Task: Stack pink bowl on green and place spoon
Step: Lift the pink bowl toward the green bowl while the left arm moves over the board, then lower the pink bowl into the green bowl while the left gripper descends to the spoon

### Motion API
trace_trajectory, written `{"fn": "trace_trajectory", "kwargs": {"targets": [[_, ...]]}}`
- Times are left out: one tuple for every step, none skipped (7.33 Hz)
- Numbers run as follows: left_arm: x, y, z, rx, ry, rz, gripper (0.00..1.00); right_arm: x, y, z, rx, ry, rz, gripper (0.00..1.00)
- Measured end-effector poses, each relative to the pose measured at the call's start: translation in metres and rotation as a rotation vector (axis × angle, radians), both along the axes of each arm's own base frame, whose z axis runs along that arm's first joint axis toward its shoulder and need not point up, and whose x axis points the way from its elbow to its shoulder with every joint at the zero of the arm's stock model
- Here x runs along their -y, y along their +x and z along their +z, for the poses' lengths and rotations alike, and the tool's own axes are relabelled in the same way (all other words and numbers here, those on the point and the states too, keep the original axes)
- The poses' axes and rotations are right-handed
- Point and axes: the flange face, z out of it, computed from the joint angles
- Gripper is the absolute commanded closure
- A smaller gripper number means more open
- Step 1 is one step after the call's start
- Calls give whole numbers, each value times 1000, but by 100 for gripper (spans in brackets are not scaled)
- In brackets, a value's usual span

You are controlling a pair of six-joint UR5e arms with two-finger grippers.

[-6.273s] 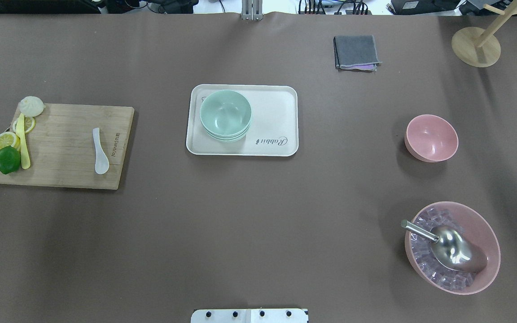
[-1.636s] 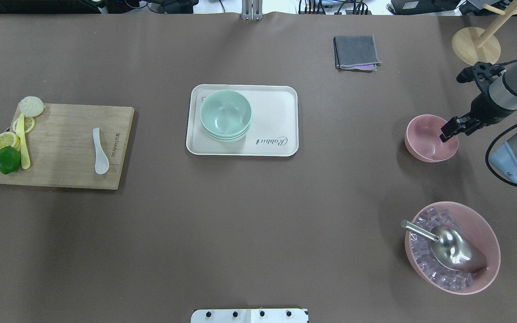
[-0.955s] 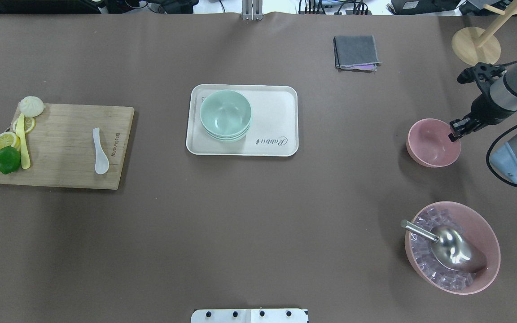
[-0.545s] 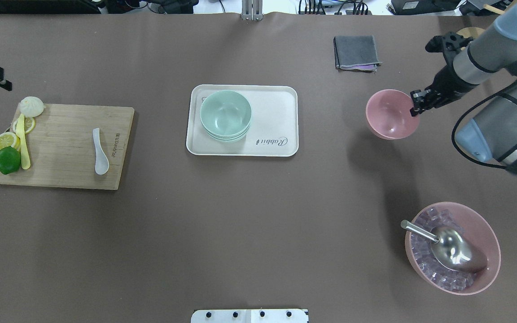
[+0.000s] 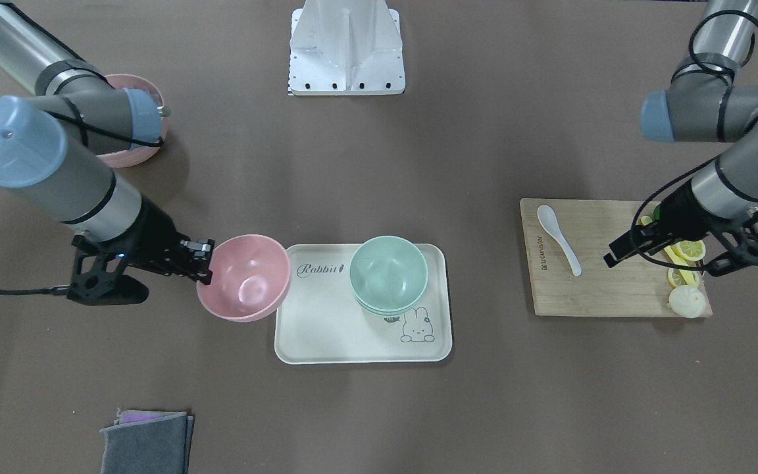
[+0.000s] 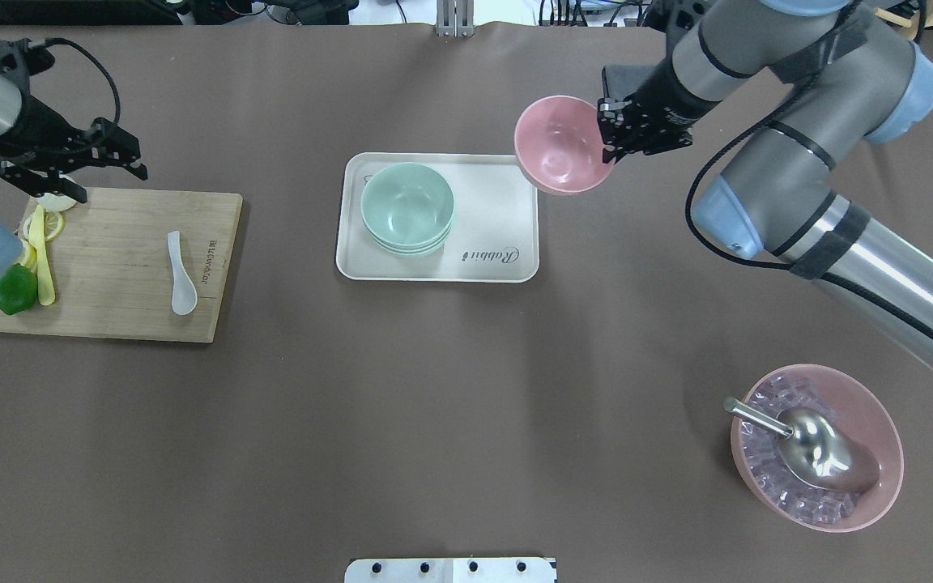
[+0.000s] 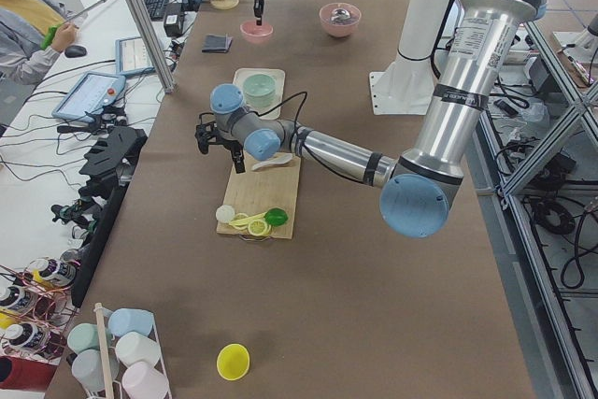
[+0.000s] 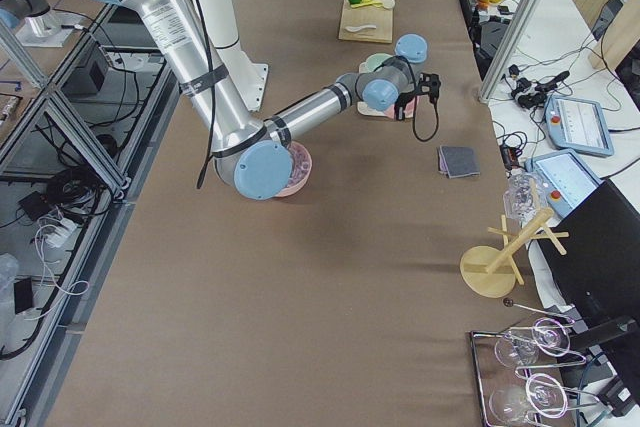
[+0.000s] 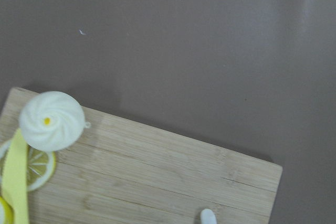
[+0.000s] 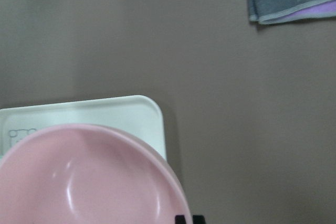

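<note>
Gripped at its rim by the right claw (image 6: 606, 131), the pink bowl (image 6: 557, 152) is held over the tray's (image 6: 503, 194) edge, for lowering onto the green bowl (image 6: 406, 204) there; the left claw (image 6: 70, 170) is positioned open near the spoon (image 6: 181, 277), well apart from the tray.

- The near left gripper (image 7: 224, 149) hung over the far end of the cutting board (image 7: 262, 198), close to the white spoon (image 7: 269, 164) lying there.
- A lime (image 7: 275, 217), lemon slices (image 7: 250, 227) and a bun (image 7: 225, 214) sat at the board's near end.
- Beyond the board, the green bowl (image 7: 261, 88) stood on the tray (image 7: 252, 106).
- Farther off, the small right gripper (image 7: 258, 14) reached down to the rim of the pink bowl (image 7: 256, 33), just past the tray; its grip was too small to make out.
</note>
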Motion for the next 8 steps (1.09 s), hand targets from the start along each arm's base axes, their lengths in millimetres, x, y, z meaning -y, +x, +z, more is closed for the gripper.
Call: {"fn": "trace_trajectory", "kwargs": {"targets": [[-9,23,-4,16,-4,-7,3,-10,-30,-36,23,-47,45,100],[-16,36,-6,21,-5,-5,3,-18,-58,-68,45,-102,88,100],[-20,43,-7,22,-3,0,3,-24,-81,-88,58,-145,107,100],[-23,46,-7,21,-3,3,3,-27,-98,-96,59,-173,109,100],[-24,48,-7,21,-3,5,3,-29,-113,-100,55,-193,103,100],[-25,49,-6,21,-3,8,3,-30,-125,-101,50,-212,93,100],[-26,50,-6,21,-4,9,3,-31,-134,-102,48,-233,74,100],[-27,52,-5,23,-6,13,3,-32,-141,-102,46,-251,55,100]]}}
